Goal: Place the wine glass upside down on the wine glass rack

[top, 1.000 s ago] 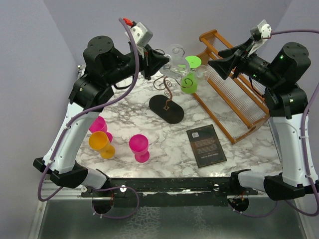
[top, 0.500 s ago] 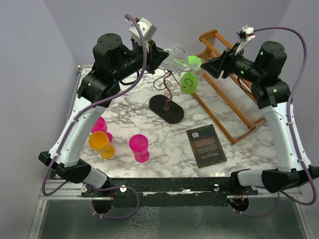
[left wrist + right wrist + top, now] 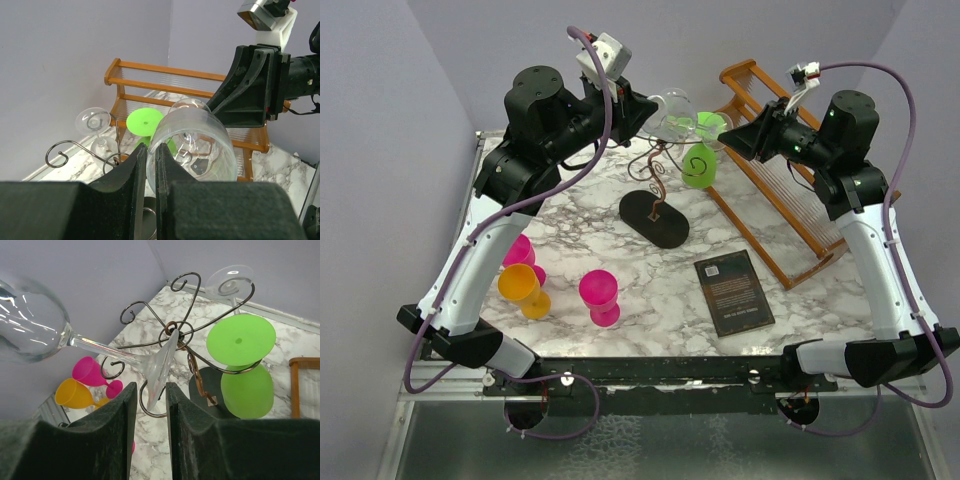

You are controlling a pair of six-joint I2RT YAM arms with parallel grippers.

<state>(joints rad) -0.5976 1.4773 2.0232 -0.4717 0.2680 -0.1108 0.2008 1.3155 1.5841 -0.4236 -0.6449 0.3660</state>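
My left gripper (image 3: 653,112) is shut on the bowl rim of a clear wine glass (image 3: 673,108), one finger inside the bowl and one outside (image 3: 151,148). The glass (image 3: 200,145) lies on its side above the wine glass rack (image 3: 657,180), its foot pointing at my right gripper (image 3: 727,141). In the right wrist view the foot (image 3: 160,365) hangs between my right gripper's open jaws (image 3: 150,386), with a gap on each side. A green glass (image 3: 247,390) and another clear glass (image 3: 230,280) hang upside down on the rack's arms (image 3: 175,330).
A wooden slatted dish rack (image 3: 790,200) stands at the right. A dark book (image 3: 733,291) lies in front of it. Two pink cups (image 3: 600,295) (image 3: 517,250) and an orange cup (image 3: 520,285) lie at the near left. The rack's black oval base (image 3: 653,218) sits mid-table.
My right arm has swung left and brought its gripper up to the held glass's foot. My left arm shifted a little away and to the right early on, then held still with the glass.
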